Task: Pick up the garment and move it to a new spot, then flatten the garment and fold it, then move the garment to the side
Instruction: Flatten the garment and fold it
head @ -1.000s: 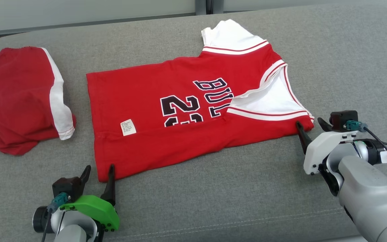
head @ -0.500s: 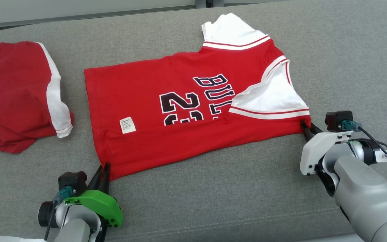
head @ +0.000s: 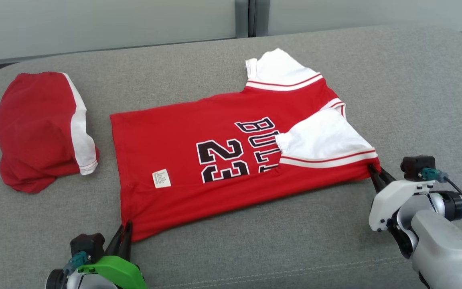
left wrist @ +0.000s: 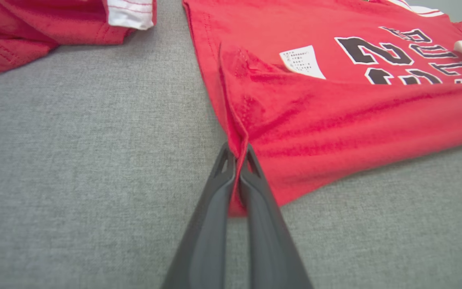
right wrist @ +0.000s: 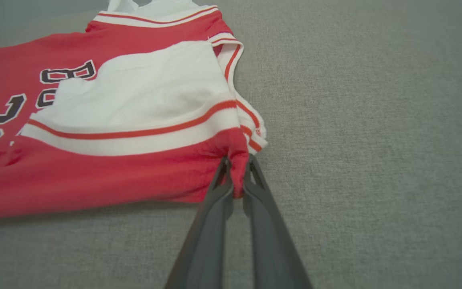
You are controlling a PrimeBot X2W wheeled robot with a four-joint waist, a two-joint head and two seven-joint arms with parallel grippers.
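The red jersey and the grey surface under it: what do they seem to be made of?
Red jersey: probably soft knit cloth, matte; it wrinkles and bunches where pinched. Grey surface: looks like woven upholstery cloth, matte, with a fine visible weave.

The left pincer [head: 125,228], carried on a green-cased wrist [head: 114,273], has its two dark fingers pressed tight together, nipping one near corner of the jersey [head: 199,132]. The right pincer [head: 373,169], ahead of a white casing [head: 391,198] and grey forearm [head: 443,249], clamps the other near corner, its fingers slanting toward the robot's left.
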